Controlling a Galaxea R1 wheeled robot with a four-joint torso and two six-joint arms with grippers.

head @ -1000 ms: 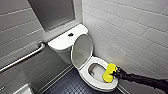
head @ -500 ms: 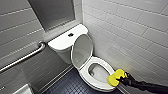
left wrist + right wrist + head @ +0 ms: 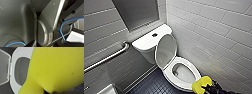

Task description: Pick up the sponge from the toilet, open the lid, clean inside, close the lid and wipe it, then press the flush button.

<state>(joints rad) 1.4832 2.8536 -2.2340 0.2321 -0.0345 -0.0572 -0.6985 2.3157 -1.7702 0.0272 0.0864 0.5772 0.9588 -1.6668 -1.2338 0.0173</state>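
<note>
— Grip first: how does the right tool (image 3: 210, 88) stand?
— Clenched on the sponge (image 3: 201, 84). The black tool comes in at the lower right corner of the head view, and the yellow foam sticks out past its tip, toward the toilet (image 3: 147, 53).
— And from the right wrist?
— The sponge (image 3: 56, 69) sits right in front of the camera, a broad yellow mass, with a dark spot at its edge where the tool bites into it.
— Where is it against the toilet?
— At the front rim of the seat (image 3: 168, 72), on the side nearer the white tiled wall (image 3: 214, 30). Whether the foam touches the seat I cannot tell. It is beside the bowl (image 3: 184, 73) opening rather than down in it.
— The lid (image 3: 166, 51)?
— Raised, standing upright against the tank (image 3: 145, 41), its hollow inner face toward the bowl.
— Farther out?
— The flush button (image 3: 154, 35) shows dark in the middle of the tank top, well apart from the sponge. A metal grab bar (image 3: 106, 58) runs along the other wall, and the dark small-tiled floor (image 3: 151, 86) lies beside the bowl.
</note>
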